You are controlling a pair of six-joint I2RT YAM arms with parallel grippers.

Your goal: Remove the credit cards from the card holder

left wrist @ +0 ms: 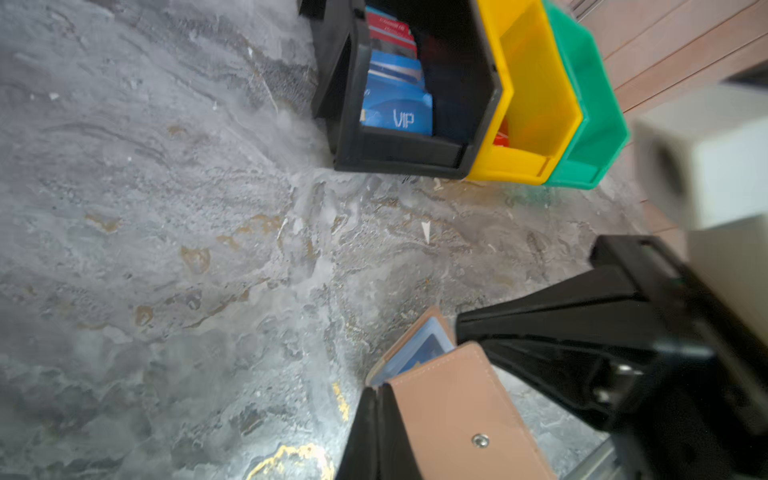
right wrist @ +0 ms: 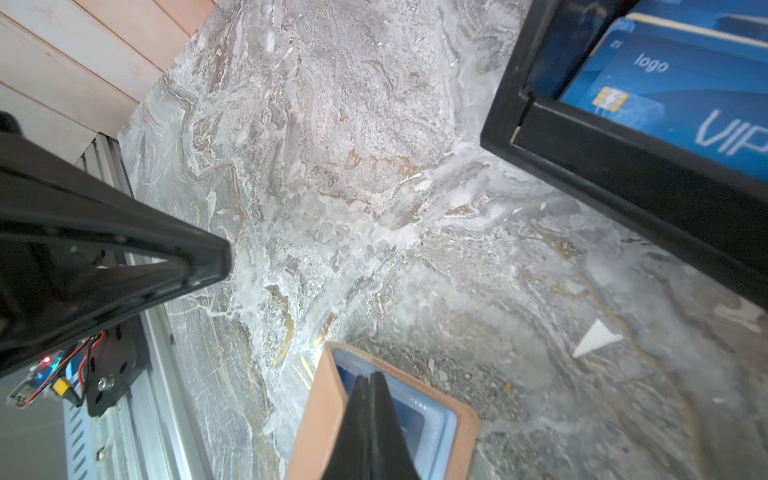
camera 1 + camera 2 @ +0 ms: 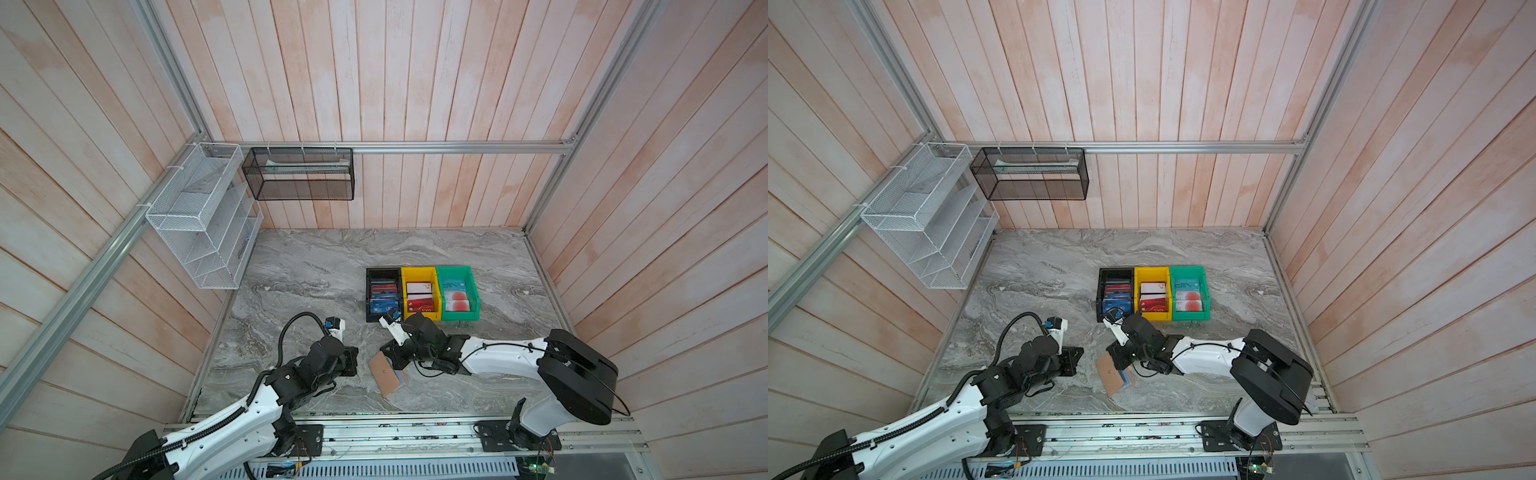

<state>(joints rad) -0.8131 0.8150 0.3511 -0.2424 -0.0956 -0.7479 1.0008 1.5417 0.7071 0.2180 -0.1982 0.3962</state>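
The tan card holder [image 3: 383, 374] [image 3: 1109, 376] lies open near the table's front, its clear bluish sleeves [image 3: 401, 378] facing up. A dark blue credit card [image 2: 409, 415] shows through a sleeve. My right gripper [image 2: 370, 376] is shut, and its tips rest on that sleeve, just inside the raised tan cover [image 2: 320, 415]. My left gripper [image 1: 376, 395] [image 3: 353, 361] is shut with nothing in it, a short way left of the holder. More credit cards [image 3: 383, 297] stand in the three bins behind.
A black bin [image 3: 374, 274], a yellow bin [image 3: 417, 270] and a green bin [image 3: 455, 270] stand side by side just behind the right gripper. A white paper scrap [image 2: 596, 338] lies on the marble. Wire baskets [image 3: 199, 216] hang on the left wall. A metal rail [image 3: 415, 432] runs along the front edge.
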